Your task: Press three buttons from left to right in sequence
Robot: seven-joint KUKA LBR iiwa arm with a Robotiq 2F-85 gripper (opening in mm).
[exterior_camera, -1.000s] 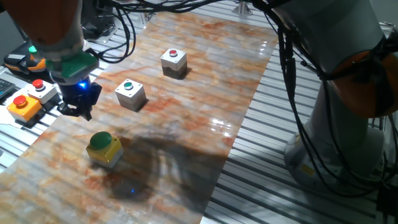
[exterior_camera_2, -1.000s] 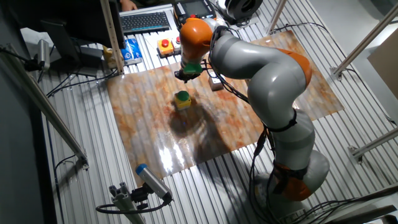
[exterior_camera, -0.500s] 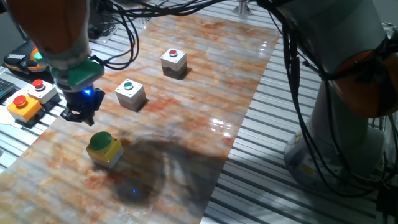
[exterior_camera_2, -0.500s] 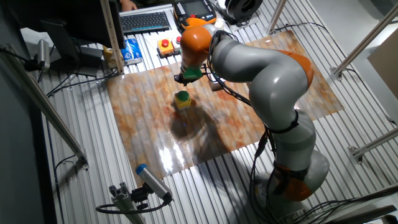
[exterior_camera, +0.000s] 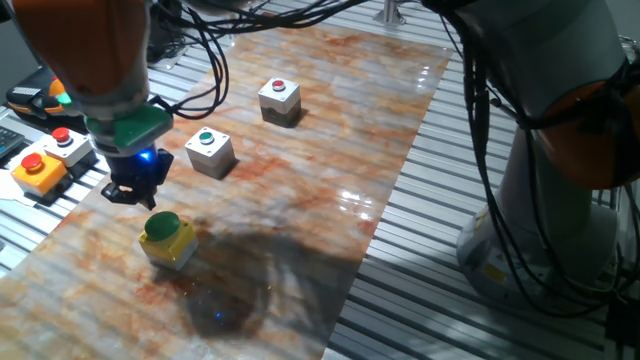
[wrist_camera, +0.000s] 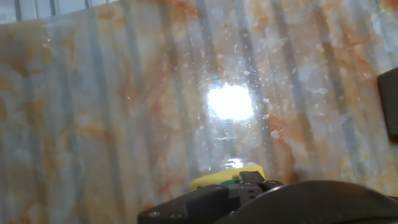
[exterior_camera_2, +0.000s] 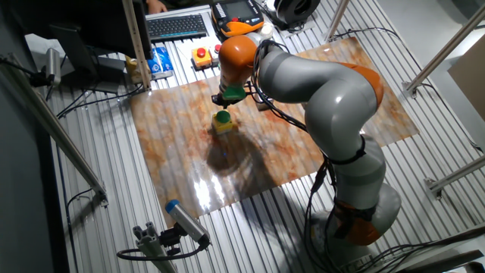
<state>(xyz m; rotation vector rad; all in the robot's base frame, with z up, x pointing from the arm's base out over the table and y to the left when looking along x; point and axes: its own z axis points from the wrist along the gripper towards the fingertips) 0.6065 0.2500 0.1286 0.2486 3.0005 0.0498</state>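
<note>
Three box switches stand on the marble board. The light grey box with the small red button [exterior_camera: 279,98] is farthest back. The light grey box with the small green button [exterior_camera: 210,150] is in the middle. The yellow box with the large green dome [exterior_camera: 165,238] is nearest the front, and also shows in the other fixed view [exterior_camera_2: 222,121]. My gripper [exterior_camera: 133,191] hangs just above and behind the yellow box, apart from it, and is seen in the other fixed view too [exterior_camera_2: 225,105]. In the hand view only a strip of the yellow box [wrist_camera: 226,177] shows above the dark gripper body [wrist_camera: 252,188]. The first fixed view shows the fingertips closed.
An orange box with a red button [exterior_camera: 38,170] and a grey box with a raised red button [exterior_camera: 67,143] sit off the board's left edge on the slatted table. Cables hang over the back. The arm's base [exterior_camera: 545,200] stands on the right.
My gripper has moved from beside the off-board boxes toward the yellow box and now hangs close above its back edge. The boxes have not moved.
</note>
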